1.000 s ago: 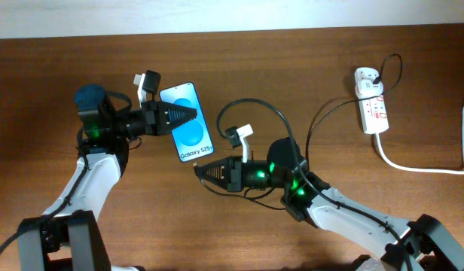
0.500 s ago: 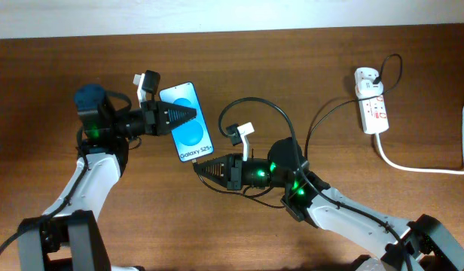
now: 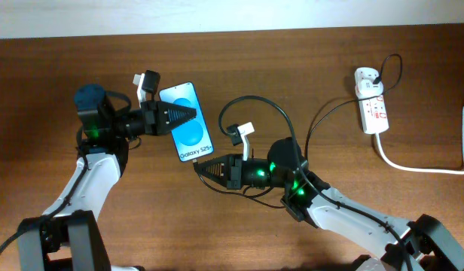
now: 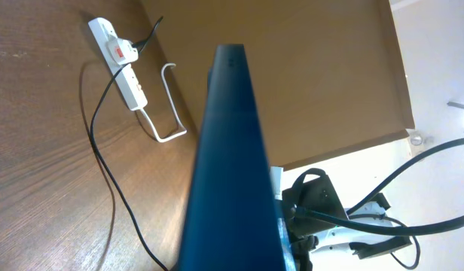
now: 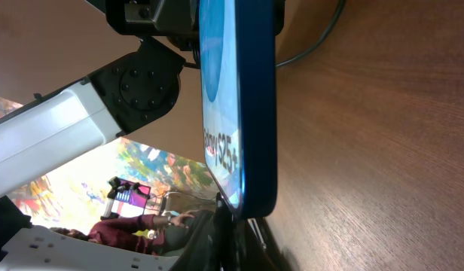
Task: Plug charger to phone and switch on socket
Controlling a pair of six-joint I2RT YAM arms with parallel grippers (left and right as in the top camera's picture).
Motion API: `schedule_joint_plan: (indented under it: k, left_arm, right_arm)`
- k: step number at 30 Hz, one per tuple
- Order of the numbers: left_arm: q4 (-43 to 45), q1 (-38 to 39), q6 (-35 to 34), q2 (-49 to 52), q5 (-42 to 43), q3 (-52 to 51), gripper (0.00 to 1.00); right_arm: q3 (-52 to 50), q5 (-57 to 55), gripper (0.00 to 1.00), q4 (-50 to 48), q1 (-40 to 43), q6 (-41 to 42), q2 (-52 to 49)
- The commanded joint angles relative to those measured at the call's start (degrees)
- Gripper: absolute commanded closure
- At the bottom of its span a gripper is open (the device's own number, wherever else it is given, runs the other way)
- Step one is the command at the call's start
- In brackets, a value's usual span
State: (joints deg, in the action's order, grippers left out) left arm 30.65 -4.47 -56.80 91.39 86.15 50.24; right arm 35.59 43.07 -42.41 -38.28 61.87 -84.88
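Observation:
The phone (image 3: 188, 124) has a blue screen with a white "Galaxy S25" strip and is held up over the table. My left gripper (image 3: 191, 114) is shut on its upper part. In the left wrist view the phone (image 4: 228, 158) is edge-on and hides the jaws. My right gripper (image 3: 199, 168) is shut on the charger's plug tip, right at the phone's lower edge. In the right wrist view that tip meets the phone's bottom end (image 5: 251, 199). The black charger cable (image 3: 251, 102) loops back toward the socket (image 3: 372, 105) at the far right.
A thick white cord (image 3: 420, 167) runs from the socket to the right table edge. The white adapter (image 3: 365, 76) sits at the socket's top end. Loose black cable (image 4: 104, 173) hangs above the wood between the arms and the socket.
My right gripper has crept a little up toward the phone's lower edge, and the cable loop has shifted slightly. The left arm and phone have stayed put.

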Motion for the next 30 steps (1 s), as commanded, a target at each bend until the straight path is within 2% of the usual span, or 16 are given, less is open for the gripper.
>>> schedule_joint_plan:
  k: [1, 17, 21, 30]
  left_arm:
    - [0.15, -0.04, -0.57, -0.48, 1.53, -0.07, 1.00]
    - [0.17, -0.04, -0.57, -0.48, 2.64, -0.07, 1.00]
    - [0.15, -0.04, -0.57, -0.48, 2.62, -0.07, 1.00]
    - [0.17, -0.04, -0.57, -0.48, 1.09, -0.07, 1.00]
  right_arm:
    - [1.46, -1.64, 0.96, -0.22, 1.29, 1.16, -0.02]
    - [1.49, -1.55, 0.96, -0.48, 4.31, 1.88, -0.02]
    - [1.49, -1.03, 0.96, -3.69, 4.24, 3.08, -0.02]
    - [1.49, 6.97, 0.96, 0.66, 4.17, 3.17, -0.02]
